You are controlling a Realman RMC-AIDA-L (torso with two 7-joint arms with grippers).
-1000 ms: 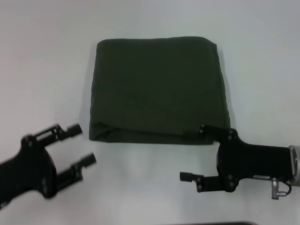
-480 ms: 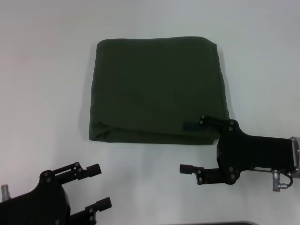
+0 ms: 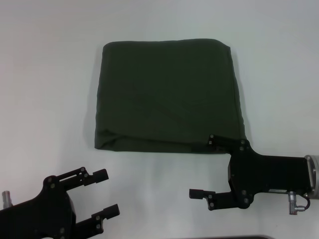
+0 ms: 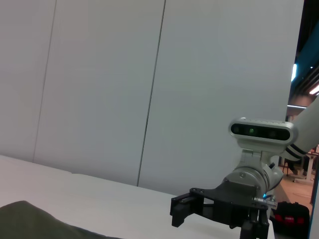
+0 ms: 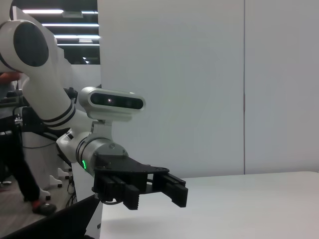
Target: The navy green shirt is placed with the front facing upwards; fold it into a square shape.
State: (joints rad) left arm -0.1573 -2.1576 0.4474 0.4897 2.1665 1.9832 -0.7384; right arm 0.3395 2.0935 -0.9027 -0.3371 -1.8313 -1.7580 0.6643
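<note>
Head view shows the navy green shirt (image 3: 168, 94) lying flat on the white bench (image 3: 45, 74) as a folded, roughly square block, plain cloth upward, with a diagonal crease across it and a thicker folded edge along its near side. At the shirt's near right corner, the right pincer (image 3: 205, 165) lies low over the bench with its jaws spread wide, one fingertip (image 3: 213, 139) at the cloth's edge and the other out over bare bench, gripping nothing. Well apart, near the bench's near left corner, the left pincer (image 3: 104, 193) hovers with its fingers parted and empty.
</note>
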